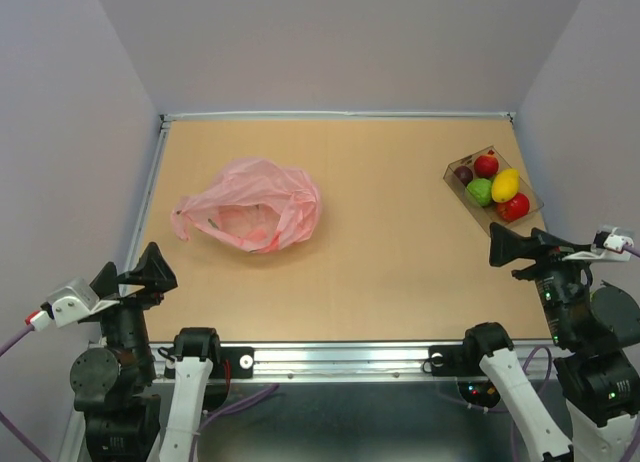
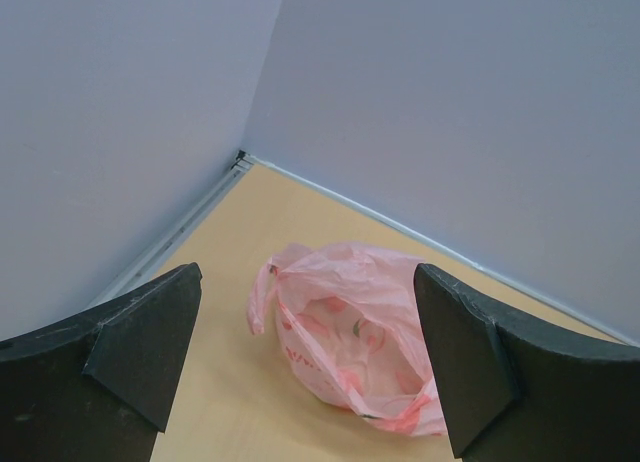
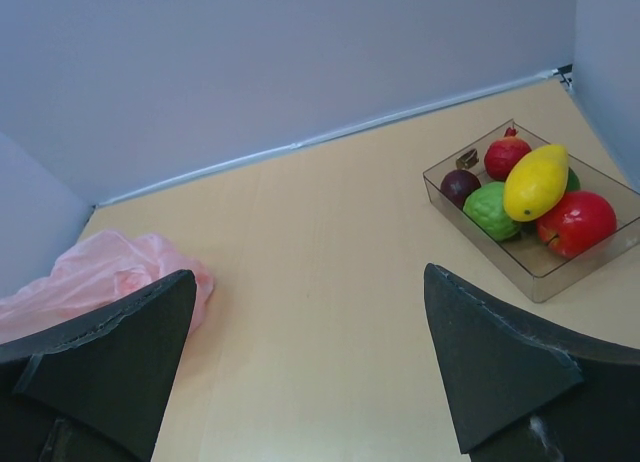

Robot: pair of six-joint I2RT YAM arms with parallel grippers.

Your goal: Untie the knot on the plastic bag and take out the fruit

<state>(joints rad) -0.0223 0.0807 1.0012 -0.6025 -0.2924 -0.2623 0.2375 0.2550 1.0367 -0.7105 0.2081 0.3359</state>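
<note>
Left gripper (image 1: 132,273) (image 2: 305,282): released, fingers spread wide, holding nothing, at 8 o'clock of the table (image 1: 380,272). Aimed toward 1 o'clock, at the plastic bag (image 1: 250,207) (image 2: 350,332).

Right gripper (image 1: 520,247) (image 3: 310,282): likewise released, fingers wide apart and bare, at 4 o'clock of the table, just short of the clear box (image 1: 468,158) (image 3: 570,277).

Plastic bag at 10 o'clock of the table centre, slumped flat and crumpled, well apart from both grippers, mouth lying loose toward the near edge, one loose handle (image 1: 180,222) (image 2: 262,292) trailing at its 9 o'clock end.

Fruit (image 1: 490,187) (image 3: 525,192) at 2 o'clock, packed together inside the clear box: purple fruit (image 1: 464,174), red fruit (image 1: 486,165), green fruit (image 1: 481,191), yellow lemon (image 1: 505,185), second red fruit (image 1: 513,207).
</note>
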